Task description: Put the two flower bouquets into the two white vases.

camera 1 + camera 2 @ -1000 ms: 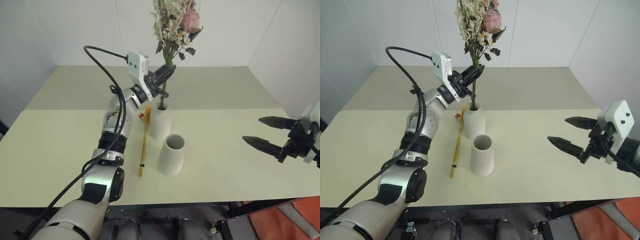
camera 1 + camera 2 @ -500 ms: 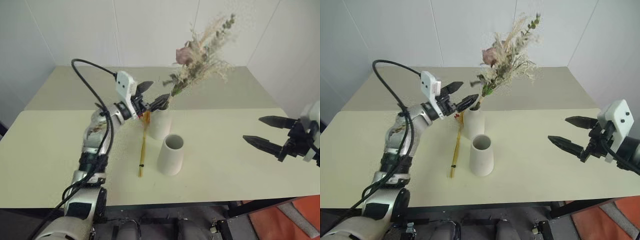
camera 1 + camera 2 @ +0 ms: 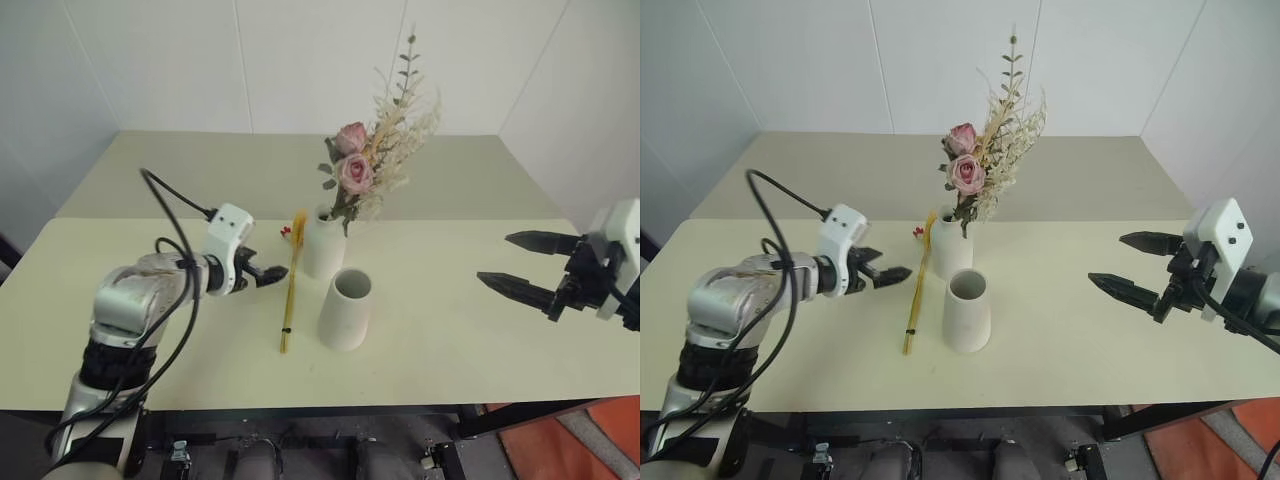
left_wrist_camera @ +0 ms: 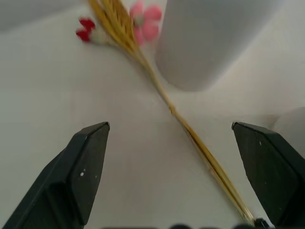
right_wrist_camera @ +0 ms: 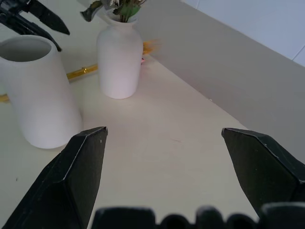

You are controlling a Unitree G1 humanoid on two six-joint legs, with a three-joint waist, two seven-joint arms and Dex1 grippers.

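I count two vases, two bouquets. Rose bunch (image 3: 368, 170) stands in the narrow vase (image 3: 323, 243), stems hidden inside. Wheat spray (image 3: 291, 280) lies flat on the table (image 3: 480, 330) beside the empty wide vase (image 3: 345, 309); left wrist view shows its red and pink blossoms. Left gripper (image 3: 268, 272) spread, empty, near the spray. Right gripper (image 3: 510, 262) spread, well apart.
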